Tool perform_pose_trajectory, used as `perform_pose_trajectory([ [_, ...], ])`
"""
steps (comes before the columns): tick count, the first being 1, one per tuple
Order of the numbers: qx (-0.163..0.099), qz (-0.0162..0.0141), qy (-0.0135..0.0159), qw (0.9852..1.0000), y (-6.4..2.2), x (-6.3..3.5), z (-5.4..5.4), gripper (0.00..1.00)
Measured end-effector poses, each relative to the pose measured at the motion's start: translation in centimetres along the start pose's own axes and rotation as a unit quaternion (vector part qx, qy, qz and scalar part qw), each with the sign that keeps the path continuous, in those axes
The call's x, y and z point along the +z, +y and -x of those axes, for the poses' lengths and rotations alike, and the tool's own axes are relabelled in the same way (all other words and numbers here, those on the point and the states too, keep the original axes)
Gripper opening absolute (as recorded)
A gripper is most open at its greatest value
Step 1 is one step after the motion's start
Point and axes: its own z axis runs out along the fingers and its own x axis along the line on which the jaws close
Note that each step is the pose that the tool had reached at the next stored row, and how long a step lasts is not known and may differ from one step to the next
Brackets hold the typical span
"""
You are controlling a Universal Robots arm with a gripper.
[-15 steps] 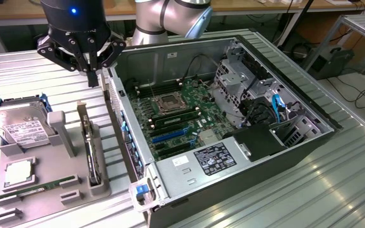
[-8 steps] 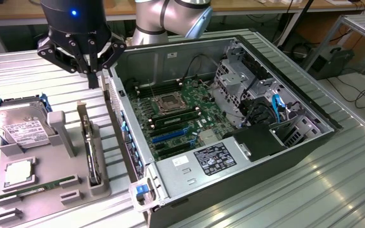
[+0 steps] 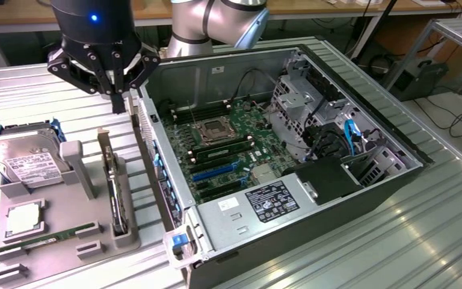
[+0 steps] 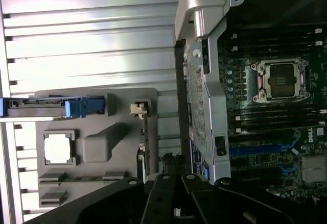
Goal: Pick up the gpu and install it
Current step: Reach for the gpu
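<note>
Exterior view: the claw (image 3: 118, 107) hangs with its fingers pressed together and holding nothing, tips pointing down over the far end of the grey holder tray (image 3: 61, 208) on the exterior view's left. The gpu (image 3: 115, 189) stands on edge in a slot of that tray, just beside the open computer case (image 3: 175, 78) and apart from the claw. By my reading the pick-up step is in hand: the approach is made, but no grasp is taken and the card is untouched. A grasp would call for the claw to spread first, line up with the card's thin upper edge, then come straight down. The tight slot and the nearby case wall on the counter (image 3: 423, 229) leave little room for sideways error.
</note>
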Motion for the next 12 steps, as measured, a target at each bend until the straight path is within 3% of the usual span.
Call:
perform_pose_trajectory([
  [12, 0.000, 0.0000, 0.0000, 1.0000, -0.18, 0.06, 0.00, 0.11],
])
